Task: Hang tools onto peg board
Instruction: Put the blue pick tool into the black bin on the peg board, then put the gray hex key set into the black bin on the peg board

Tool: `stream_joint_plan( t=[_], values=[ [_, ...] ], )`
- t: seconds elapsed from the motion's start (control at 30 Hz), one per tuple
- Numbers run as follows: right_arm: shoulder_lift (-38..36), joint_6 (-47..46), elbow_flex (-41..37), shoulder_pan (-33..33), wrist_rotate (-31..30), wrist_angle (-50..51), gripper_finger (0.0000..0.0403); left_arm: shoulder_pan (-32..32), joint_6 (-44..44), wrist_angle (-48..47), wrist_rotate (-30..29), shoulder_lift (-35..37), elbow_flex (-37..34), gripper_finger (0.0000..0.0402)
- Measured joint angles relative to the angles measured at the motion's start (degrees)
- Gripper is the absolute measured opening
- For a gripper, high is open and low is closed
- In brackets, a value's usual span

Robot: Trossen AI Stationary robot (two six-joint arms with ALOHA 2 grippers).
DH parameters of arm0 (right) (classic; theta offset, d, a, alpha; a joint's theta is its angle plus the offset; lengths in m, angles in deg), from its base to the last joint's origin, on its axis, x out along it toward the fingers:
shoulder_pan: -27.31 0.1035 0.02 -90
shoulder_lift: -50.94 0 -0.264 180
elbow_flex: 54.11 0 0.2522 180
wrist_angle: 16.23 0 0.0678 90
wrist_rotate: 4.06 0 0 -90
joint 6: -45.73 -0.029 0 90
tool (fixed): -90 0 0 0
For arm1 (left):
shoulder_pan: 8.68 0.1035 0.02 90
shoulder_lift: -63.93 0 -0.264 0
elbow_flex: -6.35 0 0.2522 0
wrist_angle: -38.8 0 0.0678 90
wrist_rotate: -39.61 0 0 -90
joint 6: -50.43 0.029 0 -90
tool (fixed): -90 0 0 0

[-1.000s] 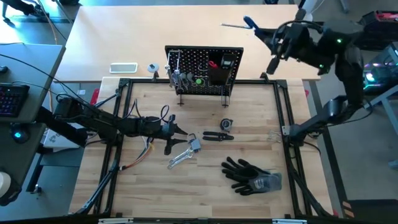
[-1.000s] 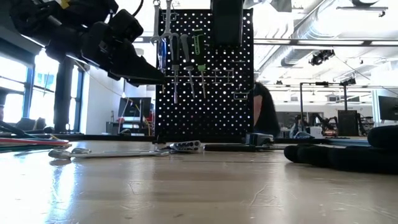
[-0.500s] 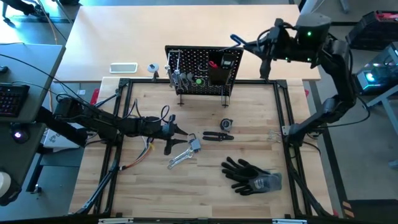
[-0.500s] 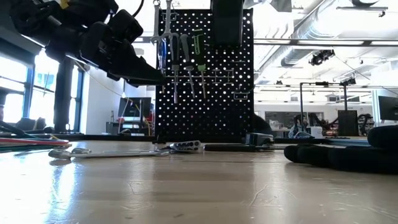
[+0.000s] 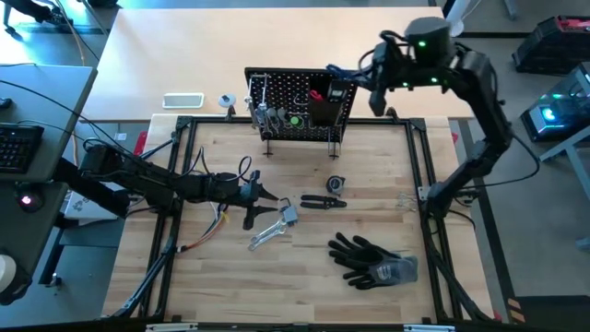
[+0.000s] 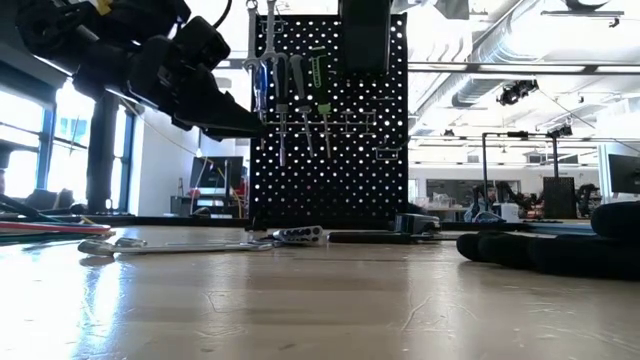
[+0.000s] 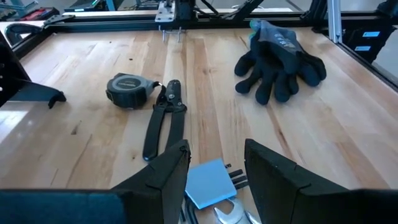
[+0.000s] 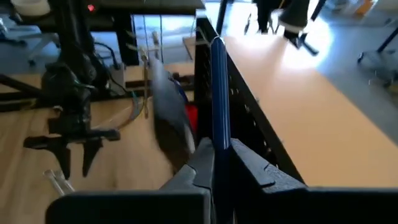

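The peg board (image 5: 302, 103) is seen upright at the far edge of the wooden surface (image 5: 387, 198), with wrenches and a green-handled driver (image 5: 295, 119) hung on its face, and a blue-handled tool (image 8: 218, 93) is clamped in the shut jaws of the right gripper (image 5: 361, 74), held up at the board's right top corner. Nearer in, wrenches (image 5: 267, 233), black pliers (image 5: 323, 202) and a tape measure (image 5: 335, 184) are left lying flat, with black gloves (image 5: 373, 260) beside them. The left gripper (image 5: 265, 195) is held low over the wrenches, its jaws parted and nothing gripped.
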Motion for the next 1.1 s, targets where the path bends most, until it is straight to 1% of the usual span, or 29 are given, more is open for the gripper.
stream_joint_plan(
  t=[0.07,0.2,0.33,0.5,0.73,0.8,0.9,1.1],
  values=[
    [1.34,0.29,-0.04,-0.97,0.47,1.07,0.0019,-0.02,-0.62,-0.28,0.06,0.00,0.00,0.0149],
    [3.22,0.48,-0.07,-2.90,3.32,2.42,0.0019,-0.02,-0.70,-0.81,0.18,0.00,0.00,0.0149],
    [3.61,1.23,-0.07,-3.54,3.72,3.28,0.0032,-0.02,-0.70,-2.22,0.25,0.00,0.00,0.0149],
    [3.06,1.76,-0.07,-3.57,2.47,3.20,0.0072,0.01,-0.73,-4.50,0.25,0.00,0.00,0.0149],
    [0.60,1.64,0.00,-3.57,0.82,1.96,0.0157,0.00,-2.79,-6.28,0.25,0.00,0.00,0.0150],
    [-0.65,1.11,0.00,-3.52,-0.86,1.04,0.0176,-0.02,-3.95,-7.69,0.27,0.00,0.00,0.0150],
    [-3.19,-0.29,0.03,-3.26,-2.14,0.22,0.0191,-0.50,-5.63,-10.22,0.37,0.00,0.00,0.0150],
    [-8.18,-2.90,0.07,-0.94,-3.35,1.58,0.0194,-3.23,-8.72,-11.17,1.43,-0.15,0.00,0.0150]
  ],
)
